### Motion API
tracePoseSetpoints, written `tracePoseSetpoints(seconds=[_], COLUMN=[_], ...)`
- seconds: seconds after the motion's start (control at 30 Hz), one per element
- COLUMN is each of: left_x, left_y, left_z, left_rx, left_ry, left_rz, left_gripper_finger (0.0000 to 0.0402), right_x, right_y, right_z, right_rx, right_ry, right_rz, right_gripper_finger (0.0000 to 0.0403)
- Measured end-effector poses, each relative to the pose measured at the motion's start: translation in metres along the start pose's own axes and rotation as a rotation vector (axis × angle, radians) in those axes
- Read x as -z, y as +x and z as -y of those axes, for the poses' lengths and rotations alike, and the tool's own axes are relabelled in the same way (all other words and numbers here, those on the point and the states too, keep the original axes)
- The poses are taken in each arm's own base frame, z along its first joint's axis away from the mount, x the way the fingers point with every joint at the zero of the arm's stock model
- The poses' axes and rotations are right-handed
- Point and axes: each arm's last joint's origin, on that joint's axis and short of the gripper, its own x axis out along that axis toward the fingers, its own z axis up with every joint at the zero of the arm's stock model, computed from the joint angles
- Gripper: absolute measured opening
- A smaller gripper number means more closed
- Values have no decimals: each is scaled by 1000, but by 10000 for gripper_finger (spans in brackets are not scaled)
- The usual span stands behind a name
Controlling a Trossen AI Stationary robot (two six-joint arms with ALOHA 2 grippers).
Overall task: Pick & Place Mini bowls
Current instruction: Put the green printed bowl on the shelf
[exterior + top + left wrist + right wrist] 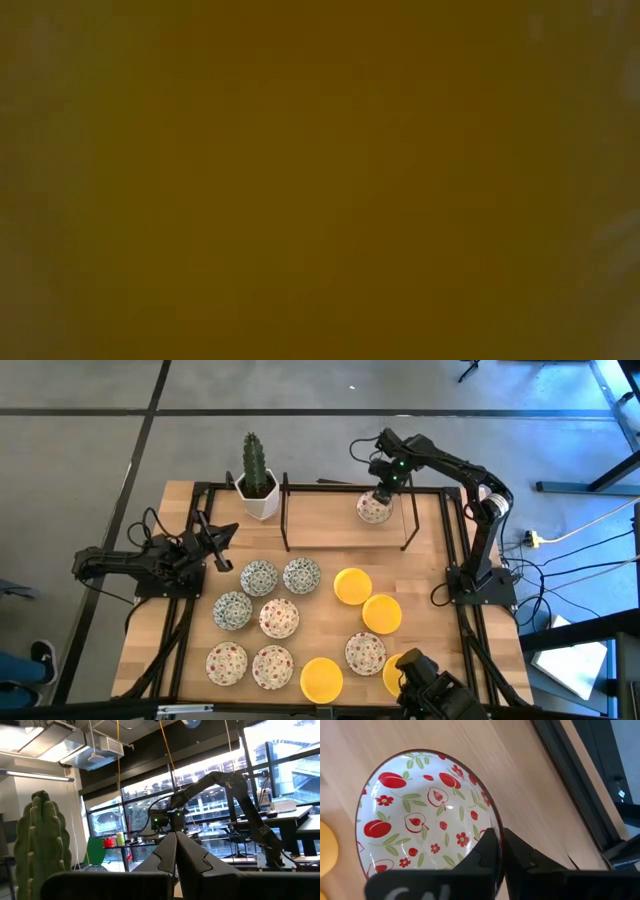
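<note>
Several mini bowls lie on the wooden table's near half: blue-green ones (259, 577), red-speckled ones (279, 617) and yellow ones (352, 586), all resting on their bases. At the far right, my right gripper (381, 493) is shut on one more red-patterned white bowl (374, 508), which the right wrist view shows from its inside (420, 815). My left gripper (228, 536) waits at the table's left edge, shut and holding nothing (176, 850). My right gripper pinches the bowl's rim (496, 831), with one finger (482, 852) inside the bowl and the other (522, 855) outside its wall. The fingers come steeply from above. The bowl's base is clear of the table.
A black metal frame (345, 547) stands on the far half of the table, around the held bowl. A white pot with a cactus (258, 495) sits at the far left, and the cactus (40, 845) is close to the left gripper. A blurred yellow-brown surface (320, 180) fills the low view.
</note>
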Motion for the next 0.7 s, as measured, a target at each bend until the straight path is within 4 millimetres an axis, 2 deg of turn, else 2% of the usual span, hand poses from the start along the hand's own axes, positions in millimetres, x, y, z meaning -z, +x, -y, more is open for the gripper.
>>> tracePoseSetpoints(seconds=[0.47, 0.7], left_x=[0, 0], left_y=[0, 0], left_z=[0, 0], left_rx=[3, 3], left_ry=[-16, -16], left_rz=[1, 0], left_gripper_finger=[4, 4], right_x=[4, 6], right_y=[1, 1], right_z=[14, 14], right_rx=[40, 33], right_ry=[80, 83], right_rz=[25, 9], right_gripper_finger=[13, 18])
